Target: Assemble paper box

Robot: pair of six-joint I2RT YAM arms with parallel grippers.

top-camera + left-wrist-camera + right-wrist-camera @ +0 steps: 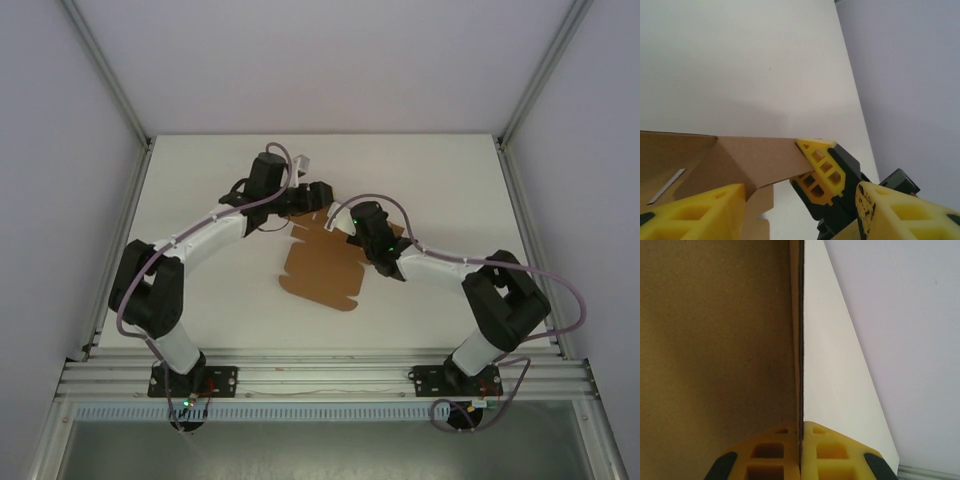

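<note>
While the flat, die-cut sheet of plain brown kraft cardboard that makes up the paper box (318,272) is lying near the middle of the white tabletop (200,190), the right gripper (800,434) is pinching its far right edge, with yellow fingers (775,450) pressing together on the thin board and holding that flap raised. The left gripper (316,196) is hovering just beside the sheet's far edge, jaws standing wide apart and gripping nothing.

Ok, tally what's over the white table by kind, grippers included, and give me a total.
Flat brown kraft cardboard sheet: 1
Yellow-fingered two-finger grippers: 2 (left gripper, right gripper)
Total: 3
</note>
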